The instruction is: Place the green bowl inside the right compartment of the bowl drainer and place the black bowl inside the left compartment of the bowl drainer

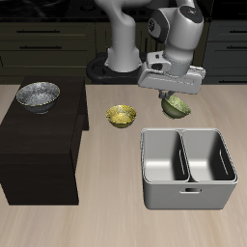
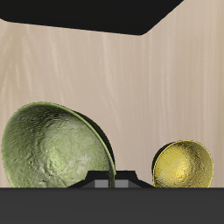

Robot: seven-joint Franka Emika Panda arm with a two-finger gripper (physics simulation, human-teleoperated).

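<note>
My gripper (image 1: 175,95) is shut on the rim of the green bowl (image 1: 177,105), which hangs tilted just above the table, behind the bowl drainer (image 1: 188,198). In the wrist view the green bowl (image 2: 57,150) fills the space beside my gripper (image 2: 114,180), its patterned inside facing the camera. The bowl drainer is a grey tub with a middle wall, and both of its compartments hold nothing. The black bowl (image 1: 38,95), silvery and speckled, rests upright on top of a dark cabinet (image 1: 39,154), well away from the gripper.
A yellow-gold bowl (image 1: 121,116) sits on the table between the cabinet and the green bowl, and the wrist view shows the yellow-gold bowl (image 2: 182,164) close by. The dark cabinet stands tall beside the drainer. Dark drawers line the back wall.
</note>
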